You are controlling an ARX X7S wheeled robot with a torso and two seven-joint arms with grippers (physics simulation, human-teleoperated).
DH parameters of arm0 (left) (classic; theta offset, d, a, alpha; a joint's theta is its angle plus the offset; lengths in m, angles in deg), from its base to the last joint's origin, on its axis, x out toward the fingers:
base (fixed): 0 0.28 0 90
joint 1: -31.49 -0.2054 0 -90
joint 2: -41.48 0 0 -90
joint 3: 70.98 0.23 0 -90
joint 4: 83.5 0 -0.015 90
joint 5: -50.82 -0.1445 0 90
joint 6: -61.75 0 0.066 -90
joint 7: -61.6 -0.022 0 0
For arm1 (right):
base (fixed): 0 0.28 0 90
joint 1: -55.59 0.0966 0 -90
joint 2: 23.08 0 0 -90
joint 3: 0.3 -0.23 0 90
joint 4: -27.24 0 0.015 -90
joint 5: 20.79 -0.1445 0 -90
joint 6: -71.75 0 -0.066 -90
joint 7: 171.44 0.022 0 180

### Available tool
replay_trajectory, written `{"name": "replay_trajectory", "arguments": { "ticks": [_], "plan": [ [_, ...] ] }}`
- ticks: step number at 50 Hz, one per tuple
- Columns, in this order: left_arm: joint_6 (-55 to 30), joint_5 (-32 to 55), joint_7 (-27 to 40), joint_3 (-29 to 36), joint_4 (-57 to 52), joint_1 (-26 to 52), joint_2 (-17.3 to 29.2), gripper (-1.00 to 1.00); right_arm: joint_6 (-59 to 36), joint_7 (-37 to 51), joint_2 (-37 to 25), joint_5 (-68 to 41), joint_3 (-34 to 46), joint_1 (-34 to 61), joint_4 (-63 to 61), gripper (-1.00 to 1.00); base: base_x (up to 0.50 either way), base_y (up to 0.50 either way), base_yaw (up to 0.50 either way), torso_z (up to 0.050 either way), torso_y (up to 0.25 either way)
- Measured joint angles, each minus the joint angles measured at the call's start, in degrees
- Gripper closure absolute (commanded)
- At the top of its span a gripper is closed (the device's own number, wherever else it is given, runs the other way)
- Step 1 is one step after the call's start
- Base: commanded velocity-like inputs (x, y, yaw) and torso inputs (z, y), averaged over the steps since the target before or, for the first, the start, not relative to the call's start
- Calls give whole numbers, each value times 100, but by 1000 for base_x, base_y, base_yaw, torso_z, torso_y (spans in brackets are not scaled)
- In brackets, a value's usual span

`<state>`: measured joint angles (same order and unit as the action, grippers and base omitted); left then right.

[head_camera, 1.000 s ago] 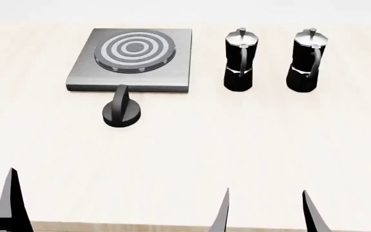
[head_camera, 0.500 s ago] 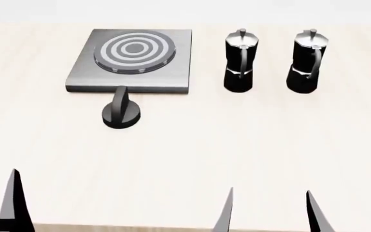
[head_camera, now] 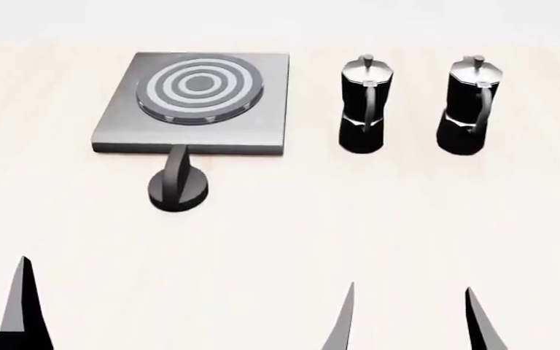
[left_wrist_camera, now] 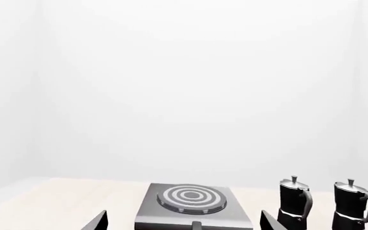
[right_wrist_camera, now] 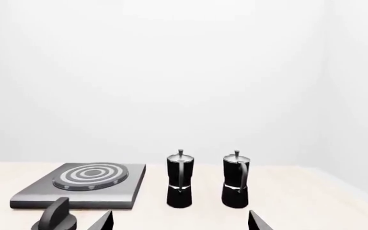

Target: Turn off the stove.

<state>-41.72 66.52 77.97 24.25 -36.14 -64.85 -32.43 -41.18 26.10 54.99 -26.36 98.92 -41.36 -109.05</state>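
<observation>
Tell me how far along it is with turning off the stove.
Nothing looks done yet. The knob sits untouched on the table in front of the stove. In hand: both grippers are open and empty, the left gripper and right gripper low at the near edge, well short of the knob. Left: reach the knob, grasp it and turn it.

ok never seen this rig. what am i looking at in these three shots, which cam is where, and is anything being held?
These are simulator renders of a wheeled robot with two arms. The head view looks down over a pale table. The other two pictures come from cameras near each gripper, looking across the same table.

On it: the stove, a grey slab with a ringed burner; its black knob just in front; and two moka pots to the right.

The dark spikes at the bottom edge are fingertips: the right gripper is open and empty. Only one left finger shows there, but the left wrist view shows both spread apart, holding nothing.
</observation>
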Motion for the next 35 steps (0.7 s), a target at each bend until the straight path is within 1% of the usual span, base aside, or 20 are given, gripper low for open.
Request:
{"name": "replay_trajectory", "arguments": {
  "ticks": [35],
  "plan": [
    [83, 72, 105, 98, 32, -6, 120, -100, 29, 101, -110, -122, 65, 14, 18, -100, 192, 0, 0, 0, 0]
  ]
}}
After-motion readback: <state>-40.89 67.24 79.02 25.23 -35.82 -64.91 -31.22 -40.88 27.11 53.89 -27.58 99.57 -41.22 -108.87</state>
